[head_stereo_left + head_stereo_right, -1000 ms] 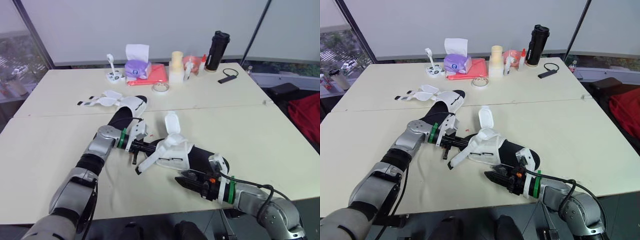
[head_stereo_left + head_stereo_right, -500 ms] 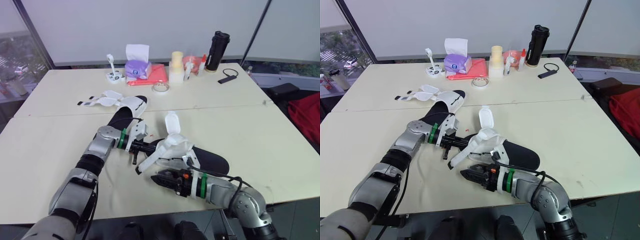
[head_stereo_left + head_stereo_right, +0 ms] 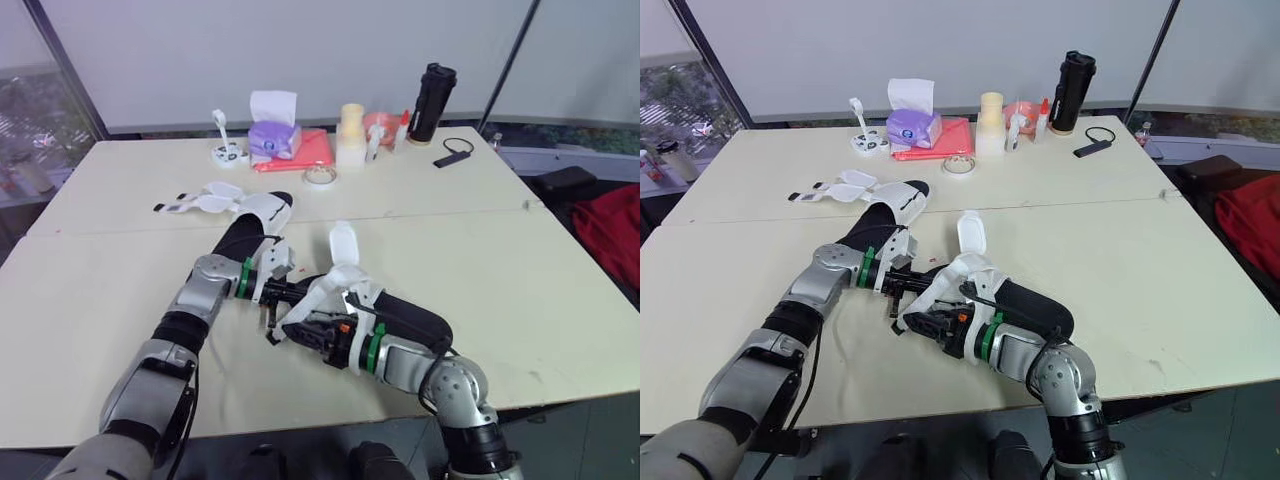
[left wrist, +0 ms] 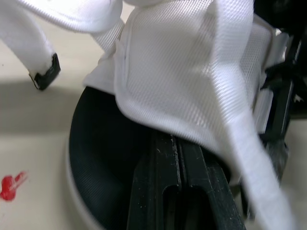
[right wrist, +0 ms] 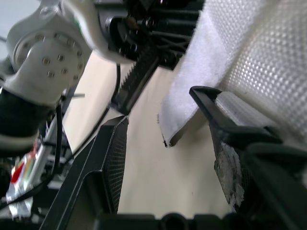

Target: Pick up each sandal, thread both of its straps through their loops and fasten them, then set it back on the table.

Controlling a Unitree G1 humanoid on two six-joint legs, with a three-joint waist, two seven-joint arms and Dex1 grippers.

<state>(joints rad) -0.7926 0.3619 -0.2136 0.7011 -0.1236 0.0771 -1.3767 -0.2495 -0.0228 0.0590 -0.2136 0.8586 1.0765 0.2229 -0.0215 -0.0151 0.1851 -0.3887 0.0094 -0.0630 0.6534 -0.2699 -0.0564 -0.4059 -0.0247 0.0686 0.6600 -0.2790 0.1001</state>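
- The sandal (image 3: pixel 400 312) is lying near the table's (image 3: pixel 560 270) front edge, with its straps undone.
- The left pincer (image 3: pixel 272 298) is being held pressed together over the black sole (image 4: pixel 105 143), under a white strap (image 4: pixel 192 72).
- The right pincer (image 3: pixel 287 331) is being held spread beside the strap's tip.

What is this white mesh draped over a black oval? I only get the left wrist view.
Observer: That's a black-soled sandal with white mesh straps, lying on the cream table.
Operator: Is anything else working on it?
Observer: Yes. The black two-fingered right end effector is open, with a loose strap end between its fingers.
Operator: Is there just the one shoe?
Observer: No. A second matching sandal lies farther back on the table, its straps spread open.
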